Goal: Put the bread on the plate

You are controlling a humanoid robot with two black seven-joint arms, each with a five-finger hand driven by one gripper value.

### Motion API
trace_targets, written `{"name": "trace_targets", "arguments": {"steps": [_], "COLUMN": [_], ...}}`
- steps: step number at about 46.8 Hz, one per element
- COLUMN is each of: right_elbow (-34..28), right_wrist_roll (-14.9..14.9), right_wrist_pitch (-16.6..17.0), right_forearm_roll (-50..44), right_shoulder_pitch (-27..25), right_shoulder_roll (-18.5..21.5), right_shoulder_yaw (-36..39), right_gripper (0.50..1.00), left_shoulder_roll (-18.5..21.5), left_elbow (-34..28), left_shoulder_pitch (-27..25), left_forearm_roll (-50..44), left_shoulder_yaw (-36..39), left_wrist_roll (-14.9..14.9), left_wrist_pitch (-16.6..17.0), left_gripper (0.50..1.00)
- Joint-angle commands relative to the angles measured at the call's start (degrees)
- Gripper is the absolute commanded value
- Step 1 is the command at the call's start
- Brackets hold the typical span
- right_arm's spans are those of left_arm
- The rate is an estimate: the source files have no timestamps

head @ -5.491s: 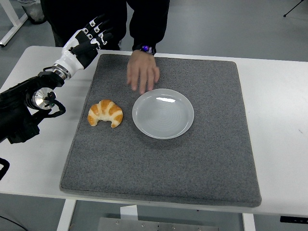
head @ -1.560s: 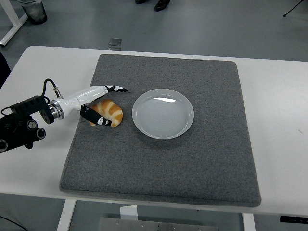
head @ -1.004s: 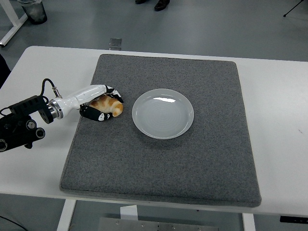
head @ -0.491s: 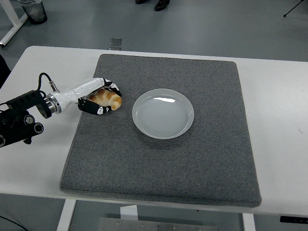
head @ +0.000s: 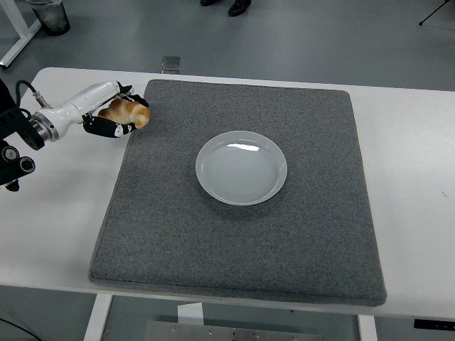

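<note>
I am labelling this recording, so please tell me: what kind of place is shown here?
Probably a robotics lab or test room: a white table carrying a grey mat, a bare grey floor, and another table's leg at the top left.

One bread point(head: 125, 112). One plate point(head: 241, 168). One grey mat point(head: 242, 234). One white table point(head: 412, 185). One robot hand point(head: 114, 118) in view. Floor beyond the table: one bin point(head: 50, 14) at top left, one pair of shoes point(head: 229, 6) at top edge.
</note>
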Motion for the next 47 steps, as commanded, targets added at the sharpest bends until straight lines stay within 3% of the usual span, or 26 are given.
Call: {"name": "trace_targets", "arguments": {"steps": [1, 12, 21, 30, 37, 47], "right_elbow": [0.0, 0.0, 0.0, 0.0, -0.1, -0.1], "right_wrist_roll": [0.0, 0.0, 0.0, 0.0, 0.0, 0.1], "right_wrist_pitch": [0.0, 0.0, -0.1, 0.0, -0.1, -0.1], "right_forearm_roll": [0.0, 0.0, 0.0, 0.0, 0.0, 0.0], "right_shoulder_pitch": [0.0, 0.0, 0.0, 0.0, 0.0, 0.0], "right_shoulder_roll": [0.0, 0.0, 0.0, 0.0, 0.0, 0.0], "right_shoulder_yaw": [0.0, 0.0, 0.1, 0.1, 0.1, 0.1], "right_gripper": [0.952, 0.952, 0.952, 0.952, 0.952, 0.952], "left_shoulder_roll": [1.3, 2.2, 0.9, -7.9, -15.2, -22.4], "left_elbow": [0.4, 0.1, -1.0, -1.2, -1.3, -0.9], "left_shoulder_pitch": [-2.8, -12.6, -19.3, -21.5, -22.0, -21.2], "left_forearm_roll": [-0.4, -1.2, -1.1, -0.9, -0.8, 0.5], "left_shoulder_yaw": [0.0, 0.0, 0.7, 1.0, 1.0, 2.7], "left_wrist_roll": [0.0, 0.0, 0.5, 1.7, 6.2, 6.3], "left_wrist_pitch": [-0.6, -7.3, -9.8, -9.7, -9.2, -7.5], "left_gripper": [0.5, 0.5, 0.5, 0.5, 0.5, 0.5]}}
